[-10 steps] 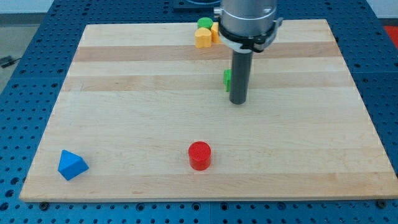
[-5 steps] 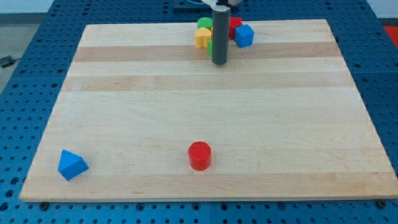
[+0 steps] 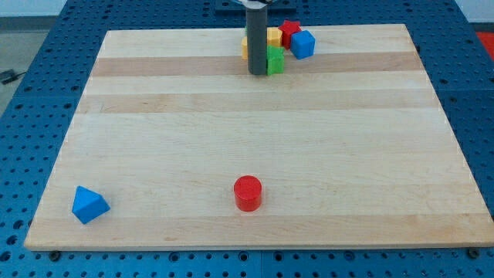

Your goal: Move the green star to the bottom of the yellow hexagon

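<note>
My tip (image 3: 256,73) rests on the board near the view's top, just left of the green star (image 3: 275,61) and touching or nearly touching it. The rod hides most of a yellow block (image 3: 244,49) on its left; only a sliver shows. Another yellow block (image 3: 273,36), possibly the hexagon, sits just above the green star. A red block (image 3: 289,32) and a blue cube (image 3: 302,44) stand right of it.
A red cylinder (image 3: 248,193) stands near the view's bottom centre. A blue triangular block (image 3: 89,205) lies at the bottom left corner. The wooden board (image 3: 154,139) sits on a blue perforated table.
The rod has moved up and left across the board. The green star has gone from mid-board to just below the yellow block. The green block at the top is now hidden.
</note>
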